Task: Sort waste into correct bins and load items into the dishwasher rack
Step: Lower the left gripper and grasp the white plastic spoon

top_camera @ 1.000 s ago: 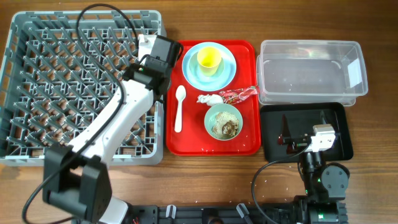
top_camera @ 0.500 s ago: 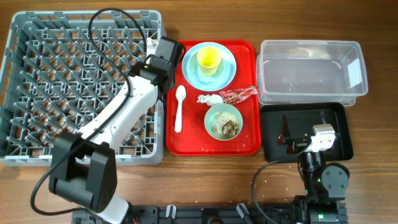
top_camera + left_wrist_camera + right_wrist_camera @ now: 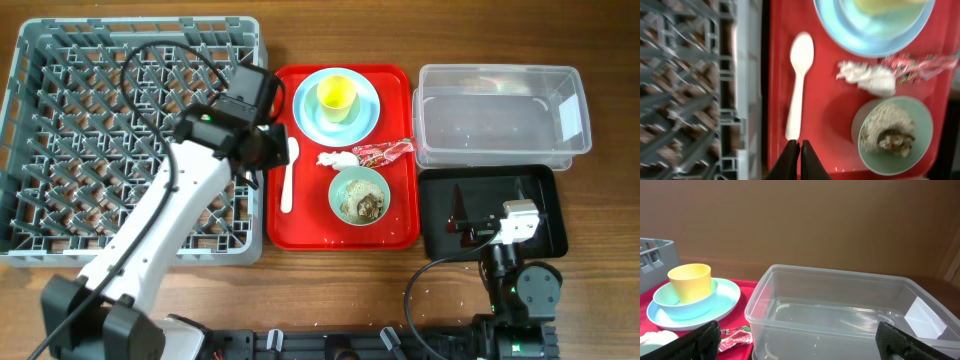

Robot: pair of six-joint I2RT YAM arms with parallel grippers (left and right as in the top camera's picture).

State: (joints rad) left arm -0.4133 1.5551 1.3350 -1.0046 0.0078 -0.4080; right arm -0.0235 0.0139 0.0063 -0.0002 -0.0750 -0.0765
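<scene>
Over the left edge of the tray (image 3: 832,117), the left gripper (image 3: 800,159) hangs pinched shut on nothing, its tips just past the handle of the spoon (image 3: 799,90) — likely lining up a pick for the rack (image 3: 40,60). The right gripper (image 3: 800,339) gapes wide, idle, facing the tub (image 3: 840,305).

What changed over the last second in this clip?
The left end effector, shut and empty, swung from the dishwasher rack's right edge over to the white spoon on the red tray. The spoon still lies there; the clear tub, black tray and open right end effector stayed put.
</scene>
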